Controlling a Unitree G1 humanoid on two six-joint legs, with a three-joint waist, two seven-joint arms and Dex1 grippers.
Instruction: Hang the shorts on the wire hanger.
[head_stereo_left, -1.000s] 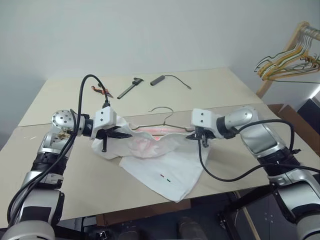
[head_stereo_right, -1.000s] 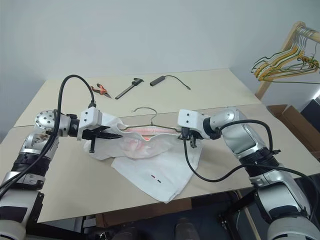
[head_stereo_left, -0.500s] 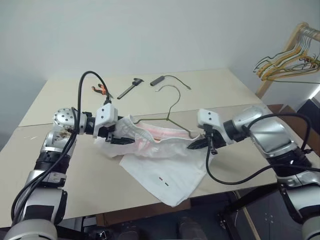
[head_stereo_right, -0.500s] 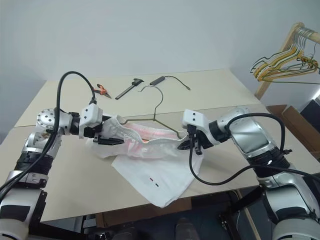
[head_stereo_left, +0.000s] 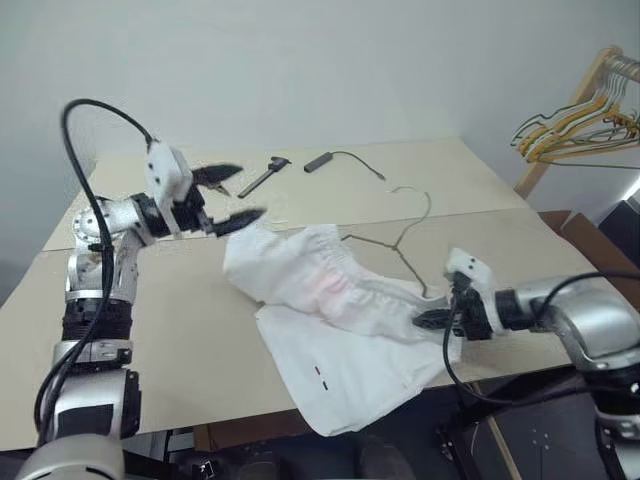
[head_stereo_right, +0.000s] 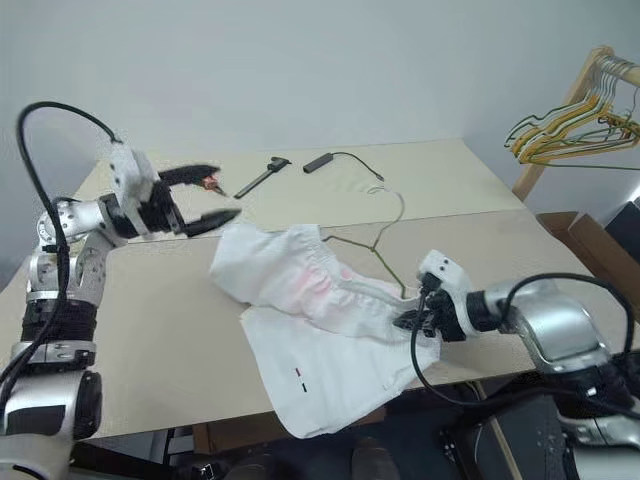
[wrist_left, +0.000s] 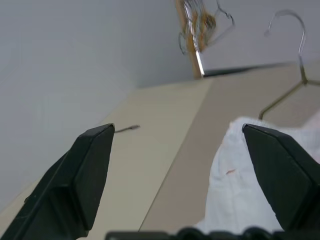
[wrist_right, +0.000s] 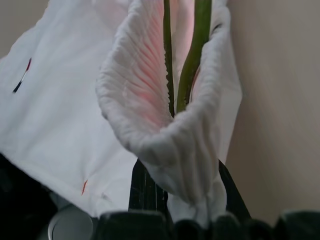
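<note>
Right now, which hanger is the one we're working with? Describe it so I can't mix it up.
On the beige table, find the white shorts bunched near the front edge. The wire hanger pokes out of their waistband, hook toward the table's far side. It is a single olive-green wire with a bare-metal hook, unlike the bunch of yellowish hangers on the wooden rack off to the right.

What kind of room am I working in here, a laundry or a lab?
More likely a lab or workshop test bench than a laundry: a plain table against a bare wall, hand tools such as a caliper and pliers lying on it, and a wooden rack of spare hangers to one side.
</note>
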